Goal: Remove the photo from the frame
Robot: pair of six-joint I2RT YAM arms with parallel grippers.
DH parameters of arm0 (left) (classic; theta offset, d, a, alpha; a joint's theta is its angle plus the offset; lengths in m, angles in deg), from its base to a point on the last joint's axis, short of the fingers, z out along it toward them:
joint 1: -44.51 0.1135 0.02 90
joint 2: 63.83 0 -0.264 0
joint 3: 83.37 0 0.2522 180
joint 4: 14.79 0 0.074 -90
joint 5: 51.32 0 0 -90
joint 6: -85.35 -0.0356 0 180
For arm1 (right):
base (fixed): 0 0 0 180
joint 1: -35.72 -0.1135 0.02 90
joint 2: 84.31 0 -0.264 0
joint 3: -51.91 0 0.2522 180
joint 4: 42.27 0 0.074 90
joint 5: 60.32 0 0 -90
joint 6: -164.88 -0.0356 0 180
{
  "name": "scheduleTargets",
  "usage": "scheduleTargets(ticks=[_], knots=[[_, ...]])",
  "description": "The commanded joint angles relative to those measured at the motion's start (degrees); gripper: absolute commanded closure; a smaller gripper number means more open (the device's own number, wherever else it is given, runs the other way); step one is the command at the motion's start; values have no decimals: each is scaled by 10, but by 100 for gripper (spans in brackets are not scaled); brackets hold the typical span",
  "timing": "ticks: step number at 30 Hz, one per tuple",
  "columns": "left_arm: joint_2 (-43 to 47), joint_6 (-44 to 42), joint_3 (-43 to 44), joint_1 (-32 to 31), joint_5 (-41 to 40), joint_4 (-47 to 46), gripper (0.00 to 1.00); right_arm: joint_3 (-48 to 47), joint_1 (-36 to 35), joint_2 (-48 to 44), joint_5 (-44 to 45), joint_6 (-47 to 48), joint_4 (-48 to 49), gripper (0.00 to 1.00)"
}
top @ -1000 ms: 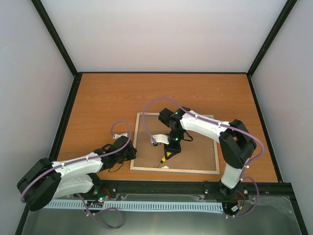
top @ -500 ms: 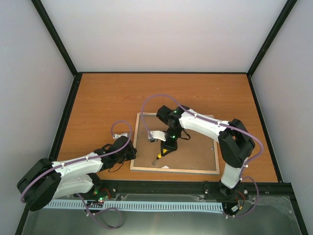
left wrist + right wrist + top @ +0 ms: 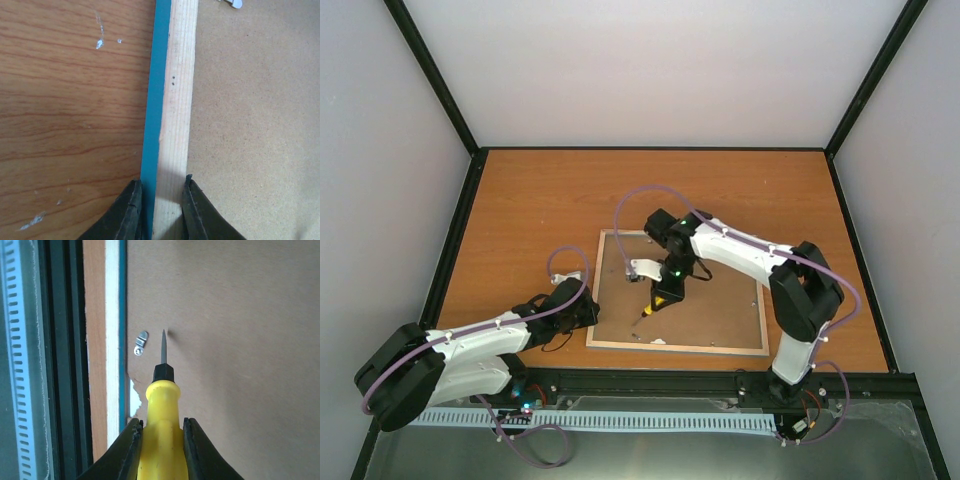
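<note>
In the lower left of the top view my left gripper (image 3: 160,187) is clenched on the left rail of the frame (image 3: 176,100), which lies face down on the table (image 3: 70,110). Further in, my right gripper (image 3: 162,426) grasps the yellow screwdriver (image 3: 161,395). It has drawn back from the near rail toward the middle of the backing board (image 3: 240,340), and its tip is now near a small metal clip (image 3: 141,343). The photo is hidden under this board, so I judge it is not yet free.
</note>
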Motion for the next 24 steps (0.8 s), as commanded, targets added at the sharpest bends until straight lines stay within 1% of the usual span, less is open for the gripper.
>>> scheduleTargets(ticks=[1,7,13,18,24], knots=[[-11,29,-19,1,-2,24,99,-12,42,-54,22,-5,-10,97],[-9,30,-20,1,-2,24,99,35,126,-108,58,45,-52,97],[-8,30,-21,2,-2,24,99,90,194,-173,109,144,-129,97],[-7,31,-22,2,-2,24,99,141,201,-238,166,218,-161,97],[-6,31,-22,1,-1,24,99,146,201,-228,179,258,-216,97]])
